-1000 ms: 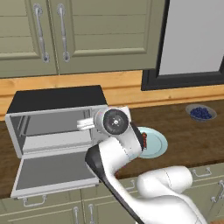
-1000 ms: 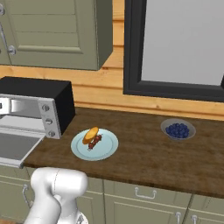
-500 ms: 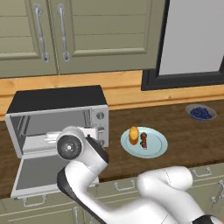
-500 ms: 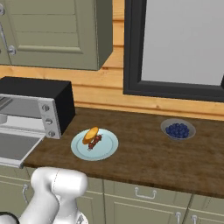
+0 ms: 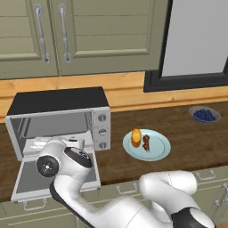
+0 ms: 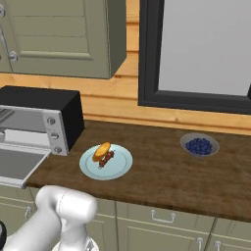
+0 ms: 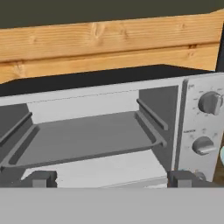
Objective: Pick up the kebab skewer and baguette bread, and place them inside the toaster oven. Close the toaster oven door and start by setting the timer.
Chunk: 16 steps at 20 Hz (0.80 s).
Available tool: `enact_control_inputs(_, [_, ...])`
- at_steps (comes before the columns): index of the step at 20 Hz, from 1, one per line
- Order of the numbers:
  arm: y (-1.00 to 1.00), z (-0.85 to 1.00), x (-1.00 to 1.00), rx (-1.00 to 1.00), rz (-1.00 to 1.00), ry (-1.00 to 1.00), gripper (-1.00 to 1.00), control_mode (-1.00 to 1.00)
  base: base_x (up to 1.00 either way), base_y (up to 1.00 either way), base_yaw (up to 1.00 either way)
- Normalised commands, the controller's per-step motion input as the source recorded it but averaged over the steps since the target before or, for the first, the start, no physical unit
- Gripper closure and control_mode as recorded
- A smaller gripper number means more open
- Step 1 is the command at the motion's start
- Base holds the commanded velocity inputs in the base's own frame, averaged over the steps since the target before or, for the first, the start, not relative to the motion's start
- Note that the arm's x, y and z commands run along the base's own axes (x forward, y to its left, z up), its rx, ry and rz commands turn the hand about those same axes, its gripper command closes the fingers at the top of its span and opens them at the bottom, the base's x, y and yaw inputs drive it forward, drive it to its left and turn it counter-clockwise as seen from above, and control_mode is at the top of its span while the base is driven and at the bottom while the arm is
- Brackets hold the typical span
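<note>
Gripper (image 7: pixel 112 178) is wide open w/ nothing between the jaws; both dark fingertips (image 7: pixel 40 178) poke up at the bottom of the hand view, well apart. Hand faces straight into the toaster oven (image 7: pixel 131 118), cavity dead ahead, grey inner tray (image 7: pixel 83 139) sits level on its side rails just beyond the tips. Knob panel (image 7: pixel 203 127) is off to the hand's right, two round knobs visible in hand view, top one larger in frame. Black oven top and wood backsplash (image 7: pixel 109 41) lie above/behind the cavity

In left base view the arm's wrist (image 5: pixel 62 162) hangs over the toaster oven door (image 5: pixel 31 178), which is dropped flat toward the counter edge, bar handle (image 5: pixel 33 205) at the near side. Fingers themselves hidden behind the wrist there, can't tell their spacing from that cam

Kebab skewer (image 5: pixel 146 142) and baguette bread (image 5: pixel 136 137) both lie on a pale blue plate (image 5: pixel 158 151), well right of the hand, past the knob panel. Bread is on the oven side, skewer just beside it, may be touching. Right base view same pair: bread (image 6: pixel 102 149) behind skewer (image 6: pixel 106 159) on the plate (image 6: pixel 120 166), plate near the oven's right wall but apart from it

Bowl of blueberries (image 6: pixel 199 145) sits farther right on the wood counter (image 6: pixel 162 181), well apart from plate and hand
</note>
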Motion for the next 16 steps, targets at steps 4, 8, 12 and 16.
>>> enact_control_inputs(4, [0.03,-0.03,0.54,0.01,-0.02,-0.10,-1.00,-1.00,0.00,0.00,0.00])
enact_control_inputs(8, [0.06,-0.17,0.44,0.00,0.00,-0.12,-1.00,-1.00,0.00,0.00,0.00])
enact_control_inputs(12, [0.12,-0.34,0.43,0.00,0.00,-0.14,-1.00,-1.00,0.00,0.00,0.00])
enact_control_inputs(16, [0.08,-0.17,0.41,0.00,0.00,-0.05,-1.00,-1.00,0.00,0.00,0.00])
